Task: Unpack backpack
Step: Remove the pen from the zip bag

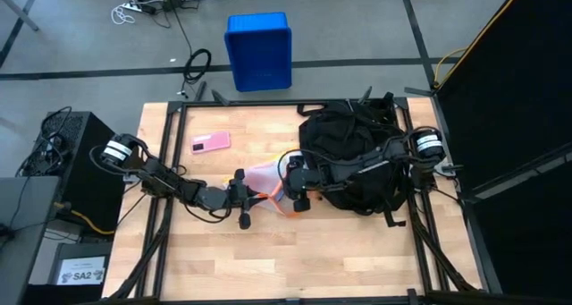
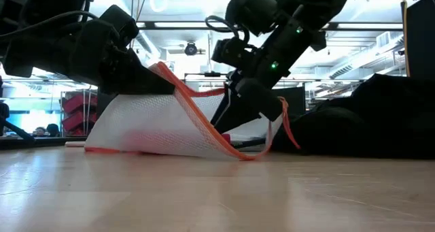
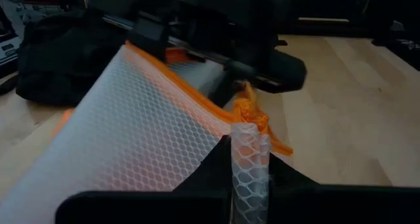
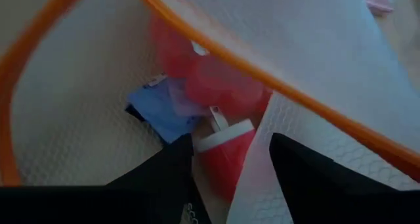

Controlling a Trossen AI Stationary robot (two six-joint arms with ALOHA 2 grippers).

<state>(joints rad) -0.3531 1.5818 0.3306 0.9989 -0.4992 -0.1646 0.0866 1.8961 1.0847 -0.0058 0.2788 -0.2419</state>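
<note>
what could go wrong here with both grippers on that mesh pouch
The left gripper is shut on only a thin fold of the mesh pouch, so the fabric could slip free if pulled. The right gripper reaches into the pouch's orange-trimmed mouth, where red and blue items lie loose; they may spill or a finger may snag the mesh. The backpack lies right beside it and its straps could catch.

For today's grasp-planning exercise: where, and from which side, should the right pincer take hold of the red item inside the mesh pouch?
Probably its white-trimmed end, which points toward the right pincer through the mesh pouch's orange-edged mouth. Come straight in through that opening, since mesh covers the other sides. The left pincer, shut on the pouch's edge, holds it up beside the backpack.
</note>
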